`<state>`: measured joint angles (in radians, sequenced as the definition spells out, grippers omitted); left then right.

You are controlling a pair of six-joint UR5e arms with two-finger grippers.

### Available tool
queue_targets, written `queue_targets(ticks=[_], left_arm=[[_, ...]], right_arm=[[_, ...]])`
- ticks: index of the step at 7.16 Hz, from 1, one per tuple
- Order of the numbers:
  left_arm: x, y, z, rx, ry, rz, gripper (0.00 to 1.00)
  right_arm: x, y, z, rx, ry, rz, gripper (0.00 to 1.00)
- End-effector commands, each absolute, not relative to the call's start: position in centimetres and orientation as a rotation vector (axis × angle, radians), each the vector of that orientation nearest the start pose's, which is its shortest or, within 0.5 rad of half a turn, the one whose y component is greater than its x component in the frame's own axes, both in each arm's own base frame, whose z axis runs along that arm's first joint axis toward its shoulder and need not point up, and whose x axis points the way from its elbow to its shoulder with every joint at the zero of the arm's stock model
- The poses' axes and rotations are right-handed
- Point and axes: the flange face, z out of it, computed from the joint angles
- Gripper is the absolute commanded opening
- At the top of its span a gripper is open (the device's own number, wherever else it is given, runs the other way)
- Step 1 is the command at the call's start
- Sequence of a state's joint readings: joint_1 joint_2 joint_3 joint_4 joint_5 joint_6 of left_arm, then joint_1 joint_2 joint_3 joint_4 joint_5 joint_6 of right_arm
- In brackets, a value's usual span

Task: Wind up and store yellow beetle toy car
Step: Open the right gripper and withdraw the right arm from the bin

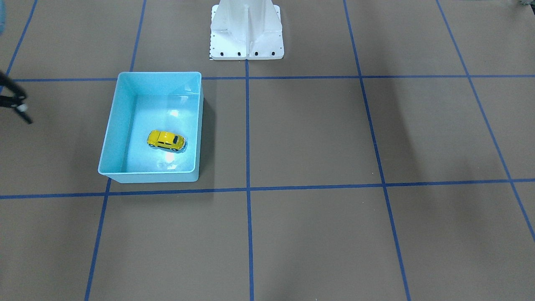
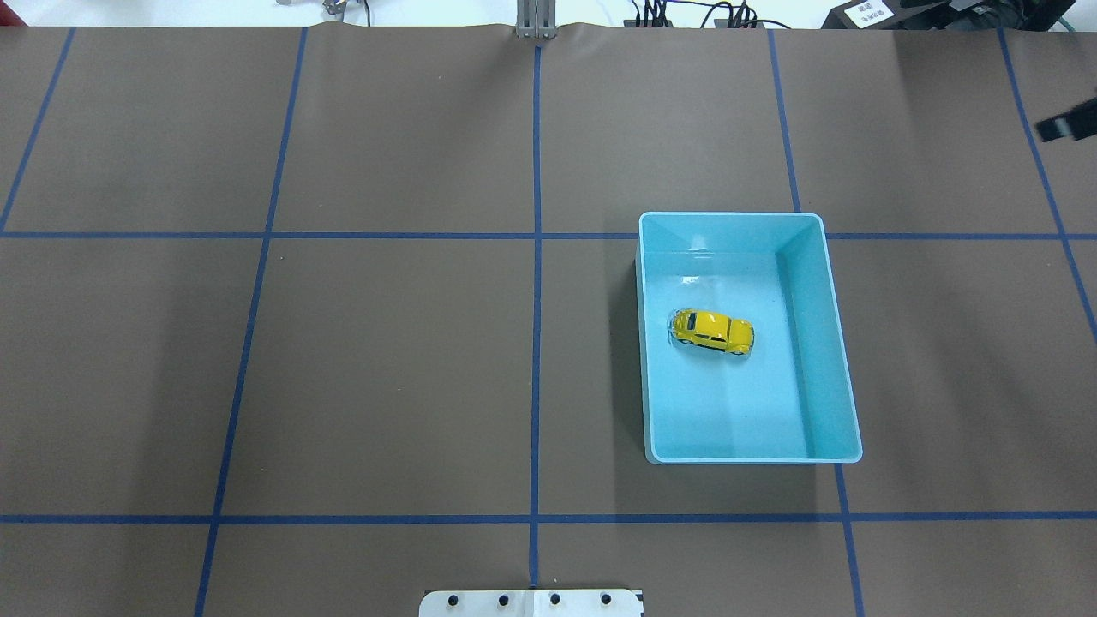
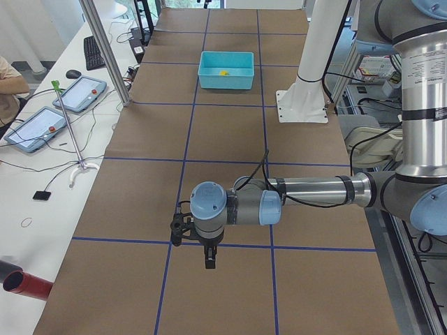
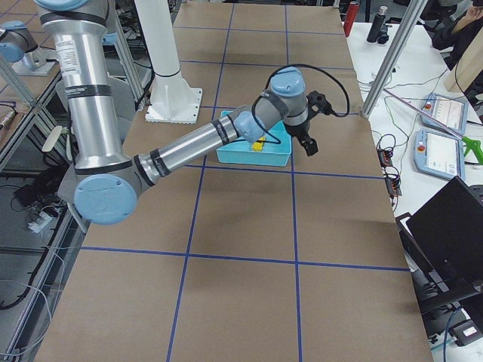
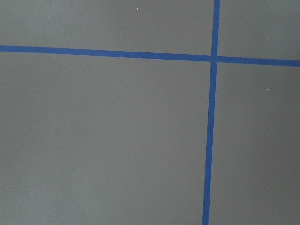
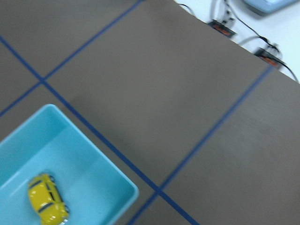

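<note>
Car: glossy yellow beetle toy car (image 2: 711,332), inside light-blue plastic bin (image 2: 816,343).
Right gripper (image 4: 306,143): outside bin, apart from car; it's empty, but you can't tell whether it's open.
Left gripper (image 3: 208,259): far from bin; also empty, same doubt.

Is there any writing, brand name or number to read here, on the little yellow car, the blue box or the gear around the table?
No text can be read in any view.
On the white label of a dark box past the table's far edge: print, too small to read.
On the yellow beetle toy car: no writing shows.
On the light-blue bin: no writing shows.
On the tablet screens beside the table: too blurred to read.
</note>
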<state>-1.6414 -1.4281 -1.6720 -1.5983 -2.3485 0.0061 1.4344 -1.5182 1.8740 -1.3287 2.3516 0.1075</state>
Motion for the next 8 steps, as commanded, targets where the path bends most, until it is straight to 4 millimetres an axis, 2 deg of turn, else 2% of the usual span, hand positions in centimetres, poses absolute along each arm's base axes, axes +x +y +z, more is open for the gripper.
queue_targets(ticks=[1, 2, 3, 4, 5, 6, 8], left_arm=[[-9.3, -42.5, 67.2, 0.017, 0.779, -0.067, 1.0], [-9.4, -42.5, 67.2, 0.017, 0.778, -0.067, 1.0], [-9.3, -42.5, 67.2, 0.017, 0.779, -0.067, 1.0], [-9.3, -42.5, 67.2, 0.017, 0.779, -0.067, 1.0], [-9.4, -42.5, 67.1, 0.018, 0.778, -0.066, 1.0], [-9.3, -42.5, 67.1, 0.02, 0.779, -0.065, 1.0], [-9.4, -42.6, 66.9, 0.021, 0.779, -0.066, 1.0]], right_arm=[[5.9, -43.8, 59.7, 0.238, -0.813, -0.029, 1.0], [5.9, -43.9, 62.8, 0.178, -0.807, 0.006, 1.0], [5.9, -46.5, 64.2, 0.156, -0.808, 0.016, 1.0], [5.7, -49.3, 64.2, 0.142, -0.813, 0.025, 1.0], [5.1, -51.7, 62.3, 0.091, -0.814, 0.072, 1.0], [4.4, -53.1, 60.9, 0.04, -0.806, 0.095, 1.0], [4.4, -52.7, 61.4, 0.023, -0.805, 0.11, 1.0]])
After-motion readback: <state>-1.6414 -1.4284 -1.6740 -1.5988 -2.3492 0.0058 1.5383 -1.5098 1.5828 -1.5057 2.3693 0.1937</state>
